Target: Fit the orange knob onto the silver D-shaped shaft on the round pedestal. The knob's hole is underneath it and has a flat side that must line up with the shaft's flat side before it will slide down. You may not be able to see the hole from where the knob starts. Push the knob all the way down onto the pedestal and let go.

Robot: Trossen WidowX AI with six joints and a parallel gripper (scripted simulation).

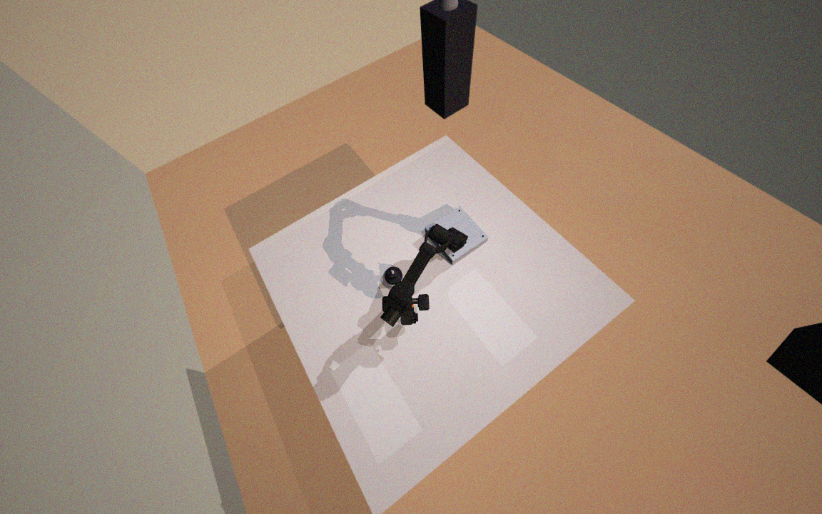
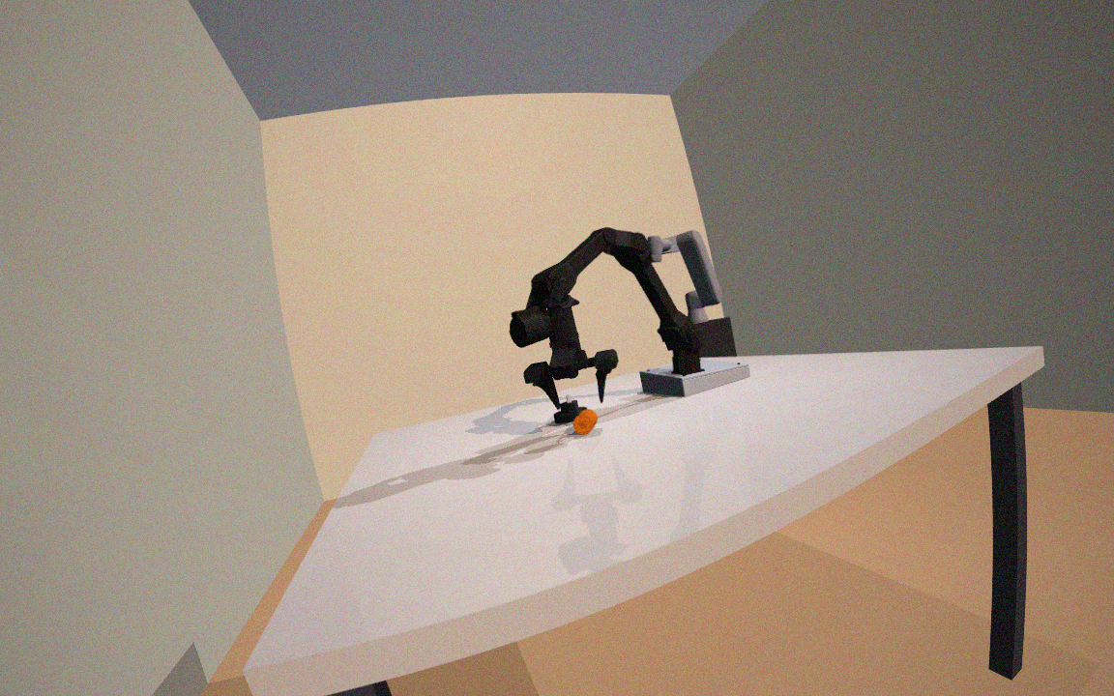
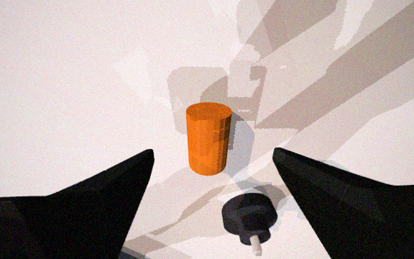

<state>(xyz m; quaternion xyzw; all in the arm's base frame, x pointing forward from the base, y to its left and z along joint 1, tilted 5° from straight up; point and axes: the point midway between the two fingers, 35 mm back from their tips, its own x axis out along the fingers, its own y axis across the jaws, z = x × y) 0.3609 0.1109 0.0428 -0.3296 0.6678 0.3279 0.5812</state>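
Note:
The orange knob [image 1: 412,305] [image 2: 584,421] [image 3: 208,140] lies on its side on the white table, mostly hidden by the arm in the top view. No hole shows on it. My gripper [image 2: 580,404] [image 3: 215,153] is open and empty, pointing down above the knob. In the wrist view the knob appears between the two fingers, its long side running roughly across the line between the tips. The black round pedestal [image 1: 391,276] [image 2: 565,416] [image 3: 249,210] stands upright close to the knob. Its silver shaft [image 3: 256,245] points up; its flat side cannot be made out.
The arm's grey base plate [image 1: 472,233] [image 2: 717,376] is on the white table [image 1: 554,300] [image 2: 846,415]. In the wrist view the pedestal is near the right finger, below the knob. A dark pillar [image 1: 446,63] stands beyond the table.

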